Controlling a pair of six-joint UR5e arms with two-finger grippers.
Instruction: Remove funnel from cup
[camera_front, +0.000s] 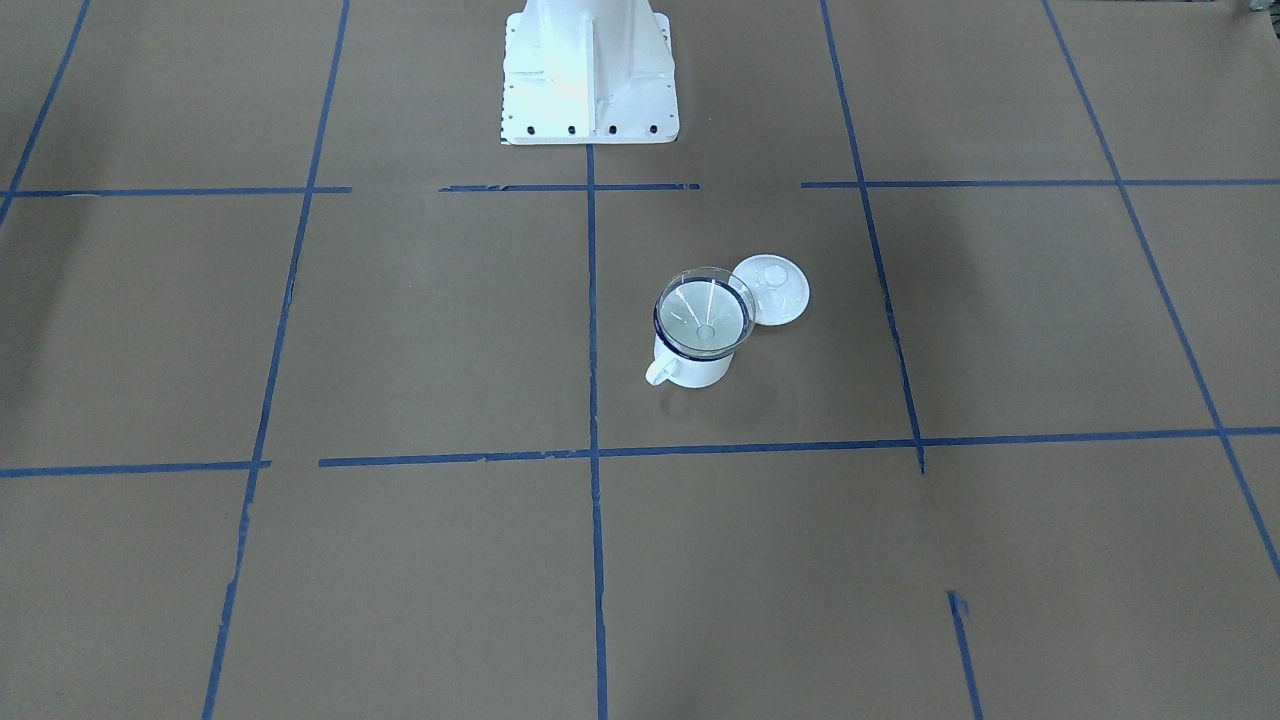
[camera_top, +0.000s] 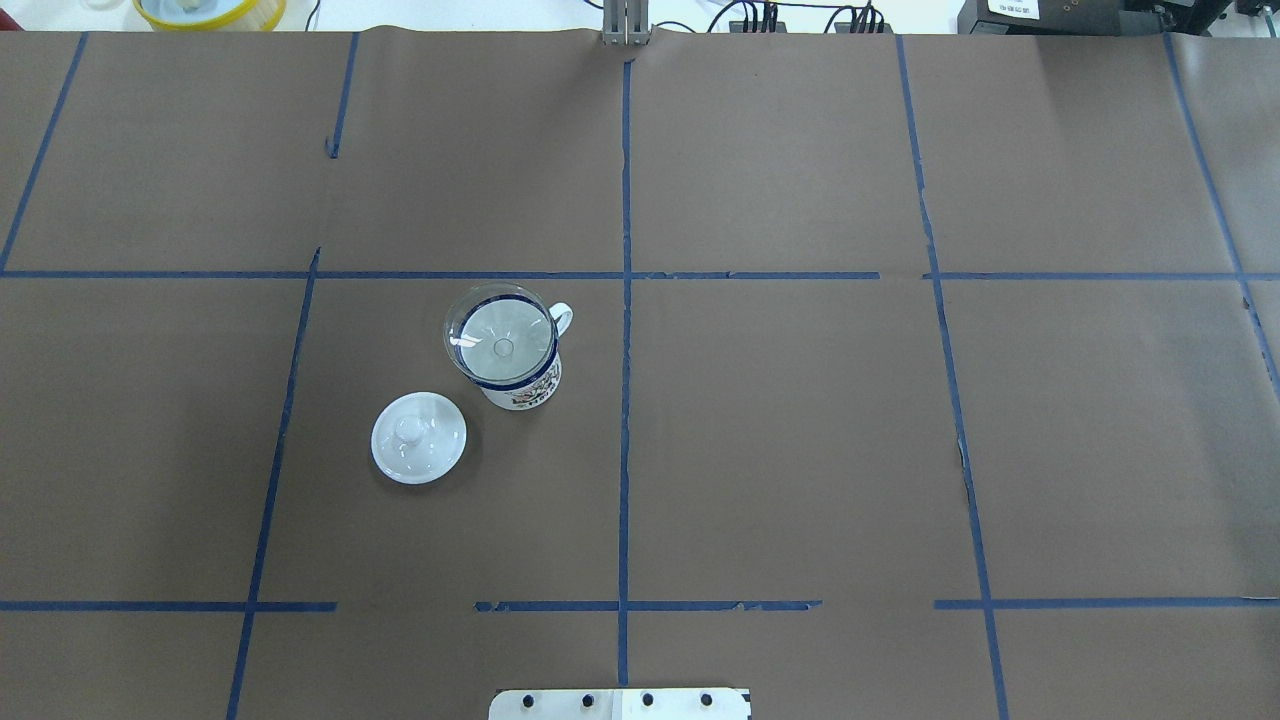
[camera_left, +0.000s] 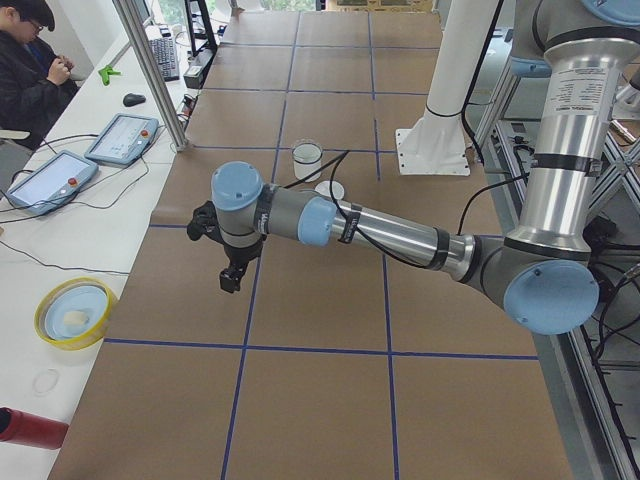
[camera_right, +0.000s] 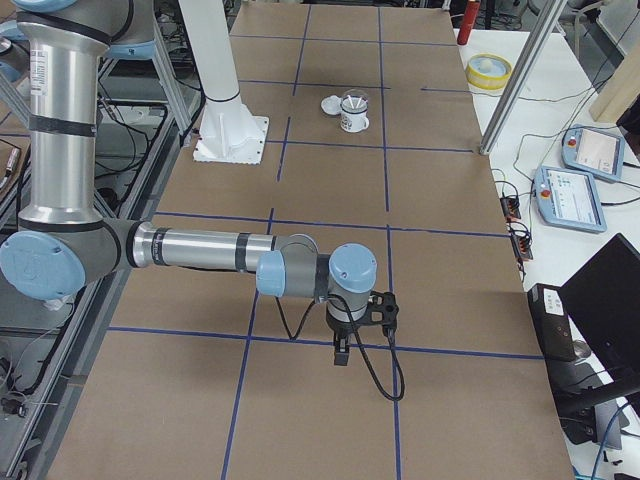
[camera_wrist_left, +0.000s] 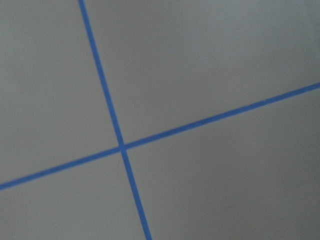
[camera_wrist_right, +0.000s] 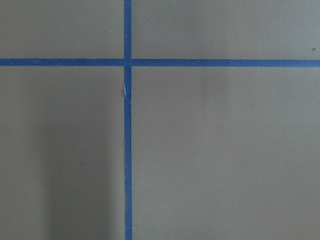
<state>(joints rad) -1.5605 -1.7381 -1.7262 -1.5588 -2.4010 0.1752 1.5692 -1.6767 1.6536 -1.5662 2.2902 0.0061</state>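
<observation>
Funnel (camera_top: 500, 345) sits in cup (camera_top: 524, 388), which stands on table (camera_top: 800, 450) just left of the centre tape line, overhead view. Lid (camera_top: 418, 437) lies on table to cup's left, nearer robot, prob. not touching. Left gripper (camera_left: 232, 278) & right gripper (camera_right: 342, 350) hang well apart from cup, twd opposite table ends.

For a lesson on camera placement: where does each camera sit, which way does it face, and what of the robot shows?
Front-facing: across the table, facing the robot, steeply down; base shows.
Overhead: behind the robot, looking forward and down; base edge only.
Exterior left: table's left end, looking along it; left arm.
Exterior right: table's right end; right arm.
Left wrist: down on a tape cross; no robot part.
Right wrist: likewise, another tape cross.
Shared: front-facing and overhead both show funnel in cup, beside lid.
</observation>
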